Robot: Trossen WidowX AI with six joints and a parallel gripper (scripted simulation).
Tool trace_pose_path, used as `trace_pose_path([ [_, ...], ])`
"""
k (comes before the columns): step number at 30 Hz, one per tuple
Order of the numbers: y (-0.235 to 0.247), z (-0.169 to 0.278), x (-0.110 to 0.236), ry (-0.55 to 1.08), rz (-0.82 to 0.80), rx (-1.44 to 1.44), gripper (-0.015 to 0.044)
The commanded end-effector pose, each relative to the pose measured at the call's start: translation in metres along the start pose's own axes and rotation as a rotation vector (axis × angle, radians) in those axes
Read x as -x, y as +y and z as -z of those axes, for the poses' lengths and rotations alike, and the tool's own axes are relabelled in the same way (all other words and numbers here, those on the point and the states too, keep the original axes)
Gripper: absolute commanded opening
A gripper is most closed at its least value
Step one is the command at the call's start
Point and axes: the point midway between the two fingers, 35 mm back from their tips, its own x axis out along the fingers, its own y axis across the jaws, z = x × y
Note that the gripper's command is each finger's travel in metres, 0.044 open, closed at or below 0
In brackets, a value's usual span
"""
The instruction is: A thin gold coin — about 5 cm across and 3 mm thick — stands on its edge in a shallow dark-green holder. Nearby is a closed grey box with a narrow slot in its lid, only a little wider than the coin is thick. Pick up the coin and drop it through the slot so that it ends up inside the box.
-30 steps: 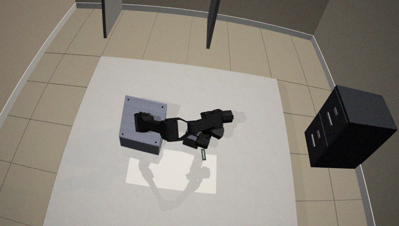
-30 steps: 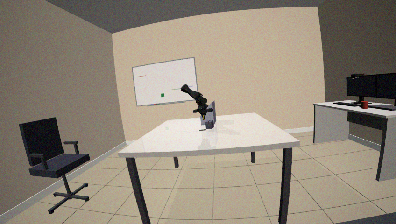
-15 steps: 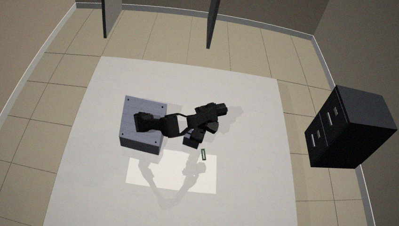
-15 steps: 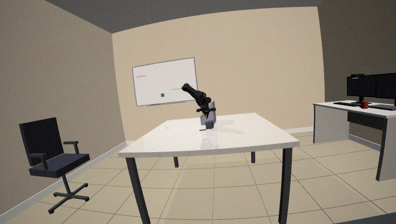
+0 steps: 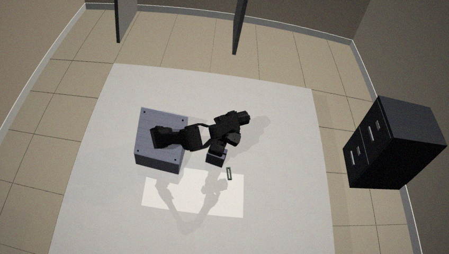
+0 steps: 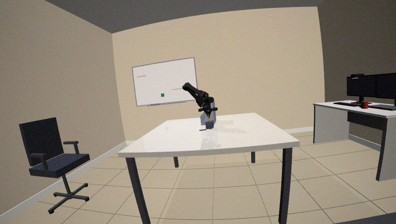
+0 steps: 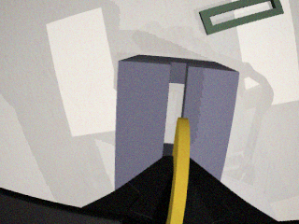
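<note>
My gripper (image 7: 176, 167) (image 5: 219, 147) (image 6: 208, 113) is shut on the thin gold coin (image 7: 179, 193), which it holds upright and edge-on. The coin hangs just above the grey box (image 7: 140, 127) (image 5: 215, 160) (image 6: 209, 124) and lines up with the narrow slot (image 7: 175, 103) in its lid. Its lower edge is close over the slot. The dark-green holder (image 7: 242, 13) (image 5: 229, 173) (image 6: 202, 129) lies empty on the table beside the box.
The arm's grey base block (image 5: 157, 138) stands on the white table (image 5: 267, 188) left of the box. A black filing cabinet (image 5: 393, 141) stands on the floor to the right. An office chair (image 6: 50, 158) and a desk with monitors (image 6: 361, 110) are off the table.
</note>
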Motion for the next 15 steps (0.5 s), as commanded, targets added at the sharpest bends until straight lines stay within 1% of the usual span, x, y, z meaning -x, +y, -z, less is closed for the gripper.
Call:
trace_pose_path([
  [1,-0.0004,-0.0022,0.0003,-0.001,-0.001,-0.002,0.0000],
  [15,0.0032,0.0027,-0.0007,-0.001,-0.002,-0.006,0.0000],
])
